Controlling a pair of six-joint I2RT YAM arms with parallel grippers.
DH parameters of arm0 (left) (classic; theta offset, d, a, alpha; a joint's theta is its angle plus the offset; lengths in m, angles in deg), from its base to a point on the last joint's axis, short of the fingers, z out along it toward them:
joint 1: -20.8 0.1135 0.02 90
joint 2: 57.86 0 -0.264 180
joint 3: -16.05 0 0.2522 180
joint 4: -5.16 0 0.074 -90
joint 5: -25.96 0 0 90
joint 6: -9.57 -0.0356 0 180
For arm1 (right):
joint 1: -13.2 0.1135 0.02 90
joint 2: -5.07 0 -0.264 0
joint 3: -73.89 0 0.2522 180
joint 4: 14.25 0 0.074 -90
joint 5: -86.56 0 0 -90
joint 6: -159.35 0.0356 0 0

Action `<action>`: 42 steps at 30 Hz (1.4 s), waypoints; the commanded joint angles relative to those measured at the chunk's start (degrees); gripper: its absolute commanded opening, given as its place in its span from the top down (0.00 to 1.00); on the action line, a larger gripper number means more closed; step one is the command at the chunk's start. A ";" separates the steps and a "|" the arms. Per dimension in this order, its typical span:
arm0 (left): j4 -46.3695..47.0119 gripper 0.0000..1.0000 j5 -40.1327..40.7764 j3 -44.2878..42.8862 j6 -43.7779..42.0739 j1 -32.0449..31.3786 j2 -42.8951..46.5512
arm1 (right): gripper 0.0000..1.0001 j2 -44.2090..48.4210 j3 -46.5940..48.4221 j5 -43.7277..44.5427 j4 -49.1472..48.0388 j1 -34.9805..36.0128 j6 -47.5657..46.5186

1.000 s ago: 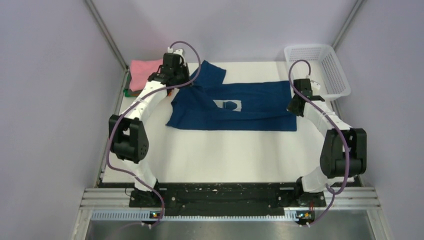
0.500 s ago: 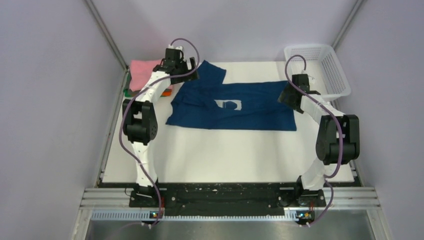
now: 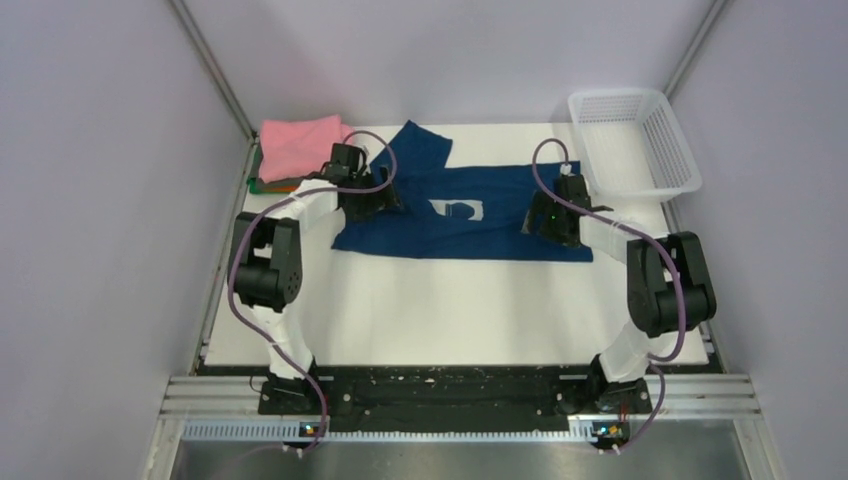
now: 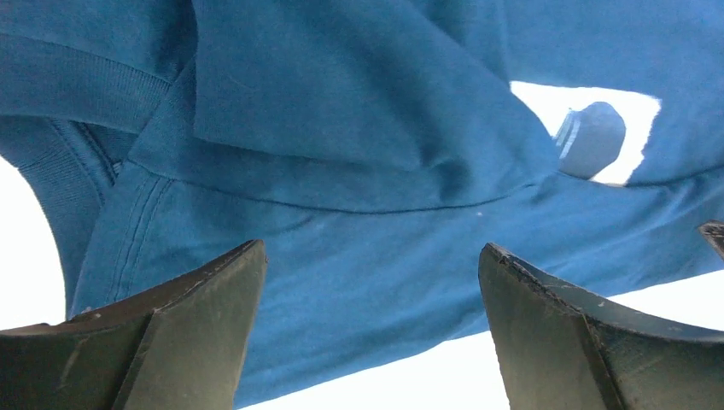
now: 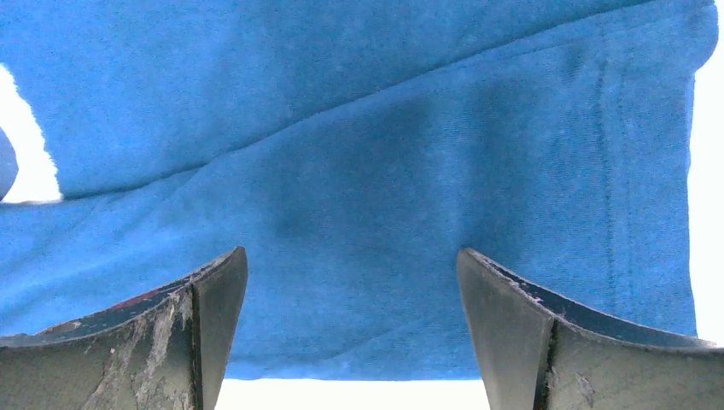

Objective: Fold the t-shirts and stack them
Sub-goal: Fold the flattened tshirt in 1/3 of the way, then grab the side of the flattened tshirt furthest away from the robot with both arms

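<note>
At the far left corner of the desk point(image 3: 450, 300) sits a neat pile: a folded pink t-shirt point(image 3: 300, 145) on top, with thin slivers of a grey t-shirt, an orange t-shirt point(image 3: 288, 186) and a green t-shirt point(image 3: 262, 183) peeking out beneath it, too small for me to read more. Just to its right, the left end effector point(image 4: 371, 248) hangs low over the collar end of the navy t-shirt point(image 3: 480, 238), its fingers spread wide and gripping nothing. The navy shirt lies lengthwise across the far middle of the desk, its near side lapped over so that the white chest print point(image 3: 462, 210) is half covered, while one sleeve sticks out toward the back wall. At the shirt's hem end the right end effector point(image 5: 350, 252) is down close to the cloth, fingers likewise apart, empty, with the hem corner lying just ahead of them. Further right, the white mesh basket point(image 3: 640, 140) stands in the far corner with nothing visible inside. As I judge it, four shirts are done and stacked, and the navy one is midway: one long fold seems made, but the stray sleeve, the crosswise folds and the move onto the pile remain. By my count: five t-shirts in all, one each of pink, grey, orange, green and navy; one basket; two arms.
</note>
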 commanded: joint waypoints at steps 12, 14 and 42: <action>4.84 0.01 0.55 30.34 9.08 -1.55 16.35 | 0.09 12.35 -18.52 -0.45 8.46 -0.05 10.58; 2.95 0.01 2.76 35.89 10.89 -2.49 23.06 | 0.09 17.77 -22.06 -1.70 11.93 0.23 12.99; 5.65 0.01 -2.67 28.12 9.44 -5.51 27.46 | 0.05 38.37 -18.12 3.54 21.88 4.37 14.79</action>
